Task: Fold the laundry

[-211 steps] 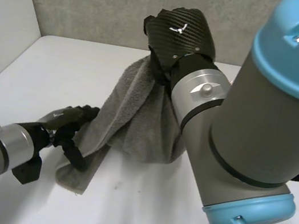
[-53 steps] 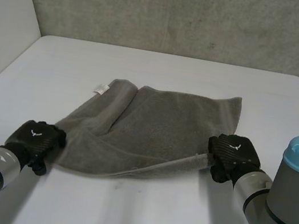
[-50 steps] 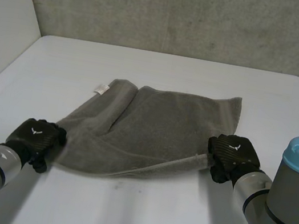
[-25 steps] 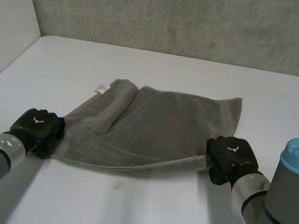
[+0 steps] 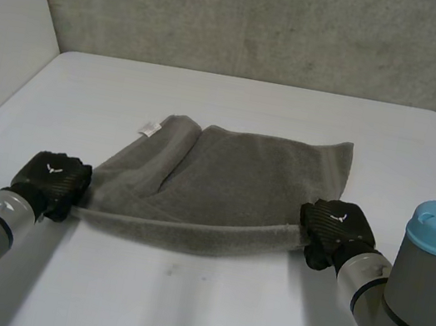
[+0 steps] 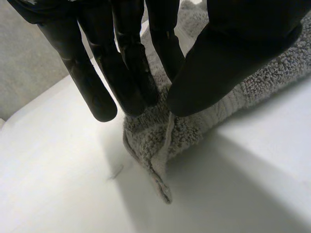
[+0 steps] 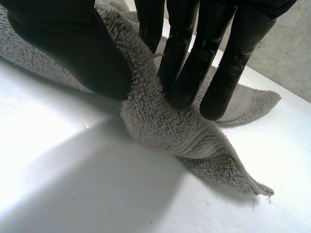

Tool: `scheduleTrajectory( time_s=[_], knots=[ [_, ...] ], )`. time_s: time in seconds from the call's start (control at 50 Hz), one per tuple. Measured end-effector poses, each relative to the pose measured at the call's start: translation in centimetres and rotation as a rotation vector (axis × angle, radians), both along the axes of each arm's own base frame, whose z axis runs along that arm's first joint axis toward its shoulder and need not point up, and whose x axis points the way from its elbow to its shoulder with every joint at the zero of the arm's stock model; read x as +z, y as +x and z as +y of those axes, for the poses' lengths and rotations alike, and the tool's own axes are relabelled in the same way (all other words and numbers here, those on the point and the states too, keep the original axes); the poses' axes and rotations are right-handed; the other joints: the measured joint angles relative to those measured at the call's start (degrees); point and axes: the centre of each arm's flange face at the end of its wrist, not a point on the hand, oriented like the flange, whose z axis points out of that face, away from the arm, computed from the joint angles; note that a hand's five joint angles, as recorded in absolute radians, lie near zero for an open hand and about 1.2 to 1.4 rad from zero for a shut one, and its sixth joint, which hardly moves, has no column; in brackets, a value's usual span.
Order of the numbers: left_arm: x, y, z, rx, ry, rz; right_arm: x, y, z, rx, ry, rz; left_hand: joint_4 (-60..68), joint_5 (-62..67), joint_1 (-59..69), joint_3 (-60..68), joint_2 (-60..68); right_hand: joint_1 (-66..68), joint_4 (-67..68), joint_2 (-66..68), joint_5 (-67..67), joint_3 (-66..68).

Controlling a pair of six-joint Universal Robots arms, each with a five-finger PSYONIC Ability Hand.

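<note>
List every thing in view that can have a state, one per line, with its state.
towel: near edge lifted between both hands, far part lying on the table, its left side folded over.
left hand: shut, pinching the towel at its near left corner.
right hand: shut, pinching the towel at its near right corner.
table: bearing the towel's far part.

No words or numbers can be read. A small white tag (image 5: 148, 127) sits at the 10 o'clock corner of the towel (image 5: 231, 182), its print too small to read. The left hand (image 5: 50, 182) has a little white mark (image 5: 54, 170) on its back, a shape with no letters, and so does the right hand (image 5: 333, 231).
</note>
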Motion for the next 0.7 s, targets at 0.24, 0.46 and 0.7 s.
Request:
scheduleTrajectory(
  time_s=[0.24,0.46,0.7],
  knots=[
    [-0.3,0.2,2.5,-0.026,0.093,0.004,0.0,0.0,0.0,0.000,0.000,0.001,-24.41,-24.72,-23.67,-23.83,-23.83,0.00,0.00,0.00,0.01,0.00],
    [-0.5,0.6,2.8,-0.015,0.121,0.003,0.0,0.0,0.0,0.000,0.001,0.002,-26.28,-26.60,-25.45,-25.74,-25.72,0.00,0.00,0.00,0.03,0.00],
    [-0.9,0.4,1.1,-0.017,0.074,0.004,-0.1,0.0,0.1,0.002,0.003,0.004,-25.14,-25.47,-24.85,-24.65,-24.57,0.00,0.00,0.00,0.02,0.00]
  ],
)
